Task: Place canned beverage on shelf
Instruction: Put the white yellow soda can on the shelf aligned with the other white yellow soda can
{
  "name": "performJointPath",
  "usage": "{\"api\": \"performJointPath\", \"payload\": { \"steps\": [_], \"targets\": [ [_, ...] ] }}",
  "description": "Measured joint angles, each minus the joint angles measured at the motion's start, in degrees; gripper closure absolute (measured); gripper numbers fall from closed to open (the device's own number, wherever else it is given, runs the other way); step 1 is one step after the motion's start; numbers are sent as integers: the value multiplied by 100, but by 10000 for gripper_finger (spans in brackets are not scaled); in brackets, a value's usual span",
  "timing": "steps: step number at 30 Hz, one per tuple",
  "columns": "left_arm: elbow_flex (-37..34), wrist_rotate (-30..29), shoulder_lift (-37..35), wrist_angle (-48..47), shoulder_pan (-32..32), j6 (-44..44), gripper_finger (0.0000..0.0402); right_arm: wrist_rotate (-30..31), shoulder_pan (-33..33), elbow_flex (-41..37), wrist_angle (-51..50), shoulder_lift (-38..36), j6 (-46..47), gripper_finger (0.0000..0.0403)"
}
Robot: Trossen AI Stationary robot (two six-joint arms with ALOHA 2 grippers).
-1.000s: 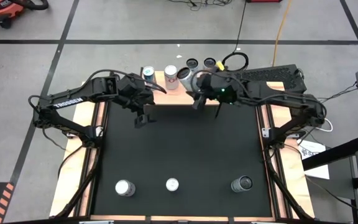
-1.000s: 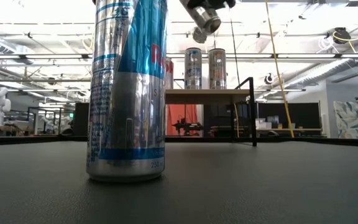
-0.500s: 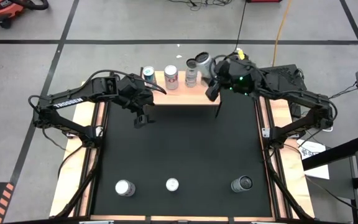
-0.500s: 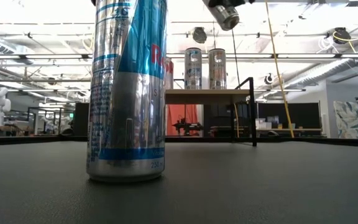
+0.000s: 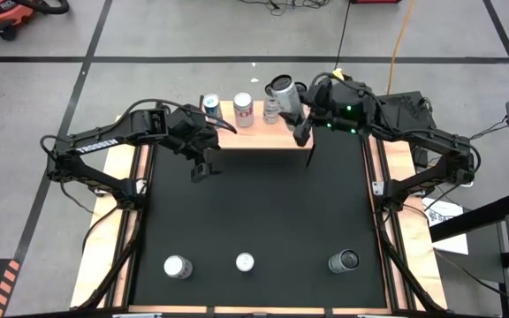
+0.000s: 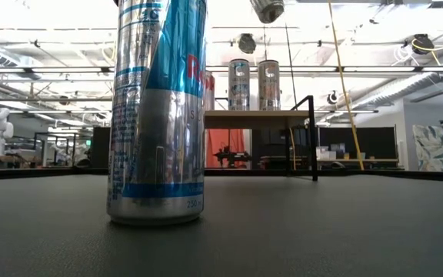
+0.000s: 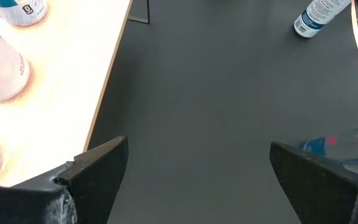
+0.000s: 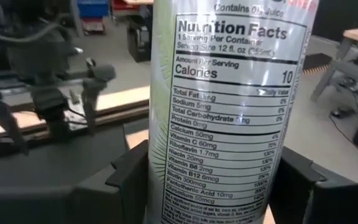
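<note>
Above the far right end of the shelf (image 5: 254,132), the right pincer (image 5: 292,99) is clamped on a silver can (image 5: 284,91) and holds it tilted in the air; the right wrist view shows the two dark fingers (image 8: 132,168) pressed to either side of the can's nutrition label. From the low view, the bottom of the held can (image 6: 267,9) shows high above the pale wood top of the shelf (image 6: 248,118), clear of it. Four cans already stand on the shelf, two of them a blue-and-silver can (image 5: 211,105) and a red-and-white can (image 5: 243,108). The left pincer (image 5: 203,163) hangs over the black counter (image 5: 254,212) just beside the shelf's near edge, its fingers (image 7: 98,171) spread wide apart and holding nothing. Three more cans stand in a row along the counter's near edge, well apart from the shelf.
</note>
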Motion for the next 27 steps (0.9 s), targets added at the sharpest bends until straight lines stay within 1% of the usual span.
{"api": "performJointPath", "payload": {
  "steps": [2, 6, 10, 12, 15, 17, 20, 22, 27],
  "targets": [
    [1, 0, 0, 2, 0, 0, 8, -1, 47, 0, 145, 3, -64, 181],
    [1, -2, 0, 0, 0, 0, 8, 25, 204, 0, 858, 5, -362, 181],
    [1, -2, 0, -4, 0, 2, 8, -508, 269, 0, 1624, 5, -614, 181],
    [-2, -3, 0, -9, 0, 2, 8, -605, 269, 0, 1812, -1, -744, 181],
    [1, -4, 0, -17, 0, 2, 8, -536, 262, 0, 1717, -63, -786, 181],
    [-1, -4, 0, -17, 0, 7, 8, -454, 235, 0, 1470, -131, -788, 181],
    [1, -4, 0, -16, 0, 23, 8, -76, 215, -2, 1047, -268, -764, 181],
    [0, -6, 0, -15, 0, 52, 8, 70, 209, -2, 893, -396, -761, 181],
    [-1, -7, 0, -9, 0, 52, 8, 81, 190, 0, 662, -803, -782, 181]
  ]
}}
